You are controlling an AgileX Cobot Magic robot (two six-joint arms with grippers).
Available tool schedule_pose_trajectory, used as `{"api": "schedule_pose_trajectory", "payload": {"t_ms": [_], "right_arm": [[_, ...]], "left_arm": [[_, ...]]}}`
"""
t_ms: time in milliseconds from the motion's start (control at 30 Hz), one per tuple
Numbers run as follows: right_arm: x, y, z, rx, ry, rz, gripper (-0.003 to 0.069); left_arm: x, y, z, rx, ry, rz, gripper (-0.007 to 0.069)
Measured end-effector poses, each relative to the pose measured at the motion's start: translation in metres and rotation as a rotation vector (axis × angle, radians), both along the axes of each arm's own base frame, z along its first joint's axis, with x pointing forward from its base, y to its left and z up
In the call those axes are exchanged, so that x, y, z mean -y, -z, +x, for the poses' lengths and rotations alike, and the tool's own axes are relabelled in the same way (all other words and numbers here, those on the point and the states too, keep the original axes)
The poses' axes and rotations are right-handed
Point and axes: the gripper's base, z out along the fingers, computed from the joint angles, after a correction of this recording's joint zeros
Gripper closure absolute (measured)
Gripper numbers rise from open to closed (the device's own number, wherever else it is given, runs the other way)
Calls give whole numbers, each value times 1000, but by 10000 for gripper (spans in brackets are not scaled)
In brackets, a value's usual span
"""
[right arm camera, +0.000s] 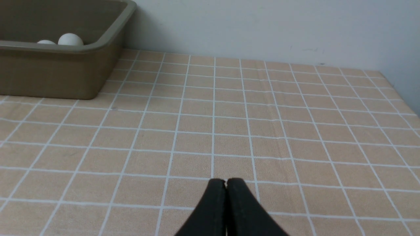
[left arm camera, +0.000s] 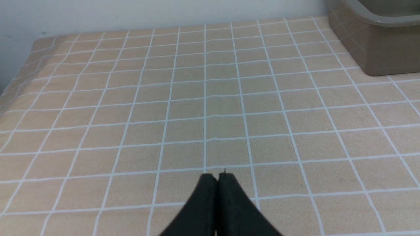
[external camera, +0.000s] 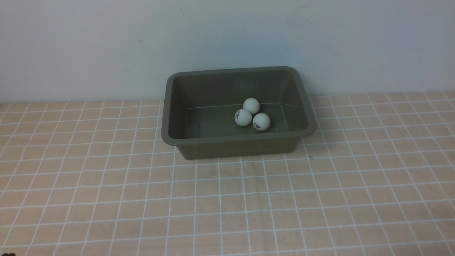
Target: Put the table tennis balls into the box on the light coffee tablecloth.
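The left gripper (left arm camera: 216, 178) sits at the bottom centre of its wrist view, its black fingers pressed together with nothing between them, over the checked tablecloth (external camera: 106, 185) covering the tabletop. In the front view, the olive-green box (external camera: 199, 140) stands just right of centre in the upper half, against the pale wall (external camera: 89, 46). The three white balls (external camera: 251, 105) (external camera: 243, 117) (external camera: 261, 121) lie clustered and touching on its floor, right of the middle. The right gripper (right arm camera: 226, 183), at its view's bottom centre, is likewise pressed together and empty.
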Motion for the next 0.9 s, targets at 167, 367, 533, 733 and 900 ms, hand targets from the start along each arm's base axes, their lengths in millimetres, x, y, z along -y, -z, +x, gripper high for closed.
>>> {"api": "schedule_pose_trajectory", "payload": {"t_ms": [167, 367, 533, 733, 900], "right_arm": [[2, 0, 0, 3, 5, -63, 674], [3, -1, 0, 8, 9, -112, 674], [2, -1, 0, 13, 5, -51, 674], [1, -1, 0, 16, 4, -28, 674], [1, -1, 0, 15, 4, -26, 674]], "left_arm": [[0, 0, 0, 0, 0, 0, 683], [0, 0, 0, 0, 0, 0, 683], [0, 0, 0, 0, 0, 0, 683], [0, 0, 0, 0, 0, 0, 683], [0, 0, 0, 0, 0, 0, 683]]}}
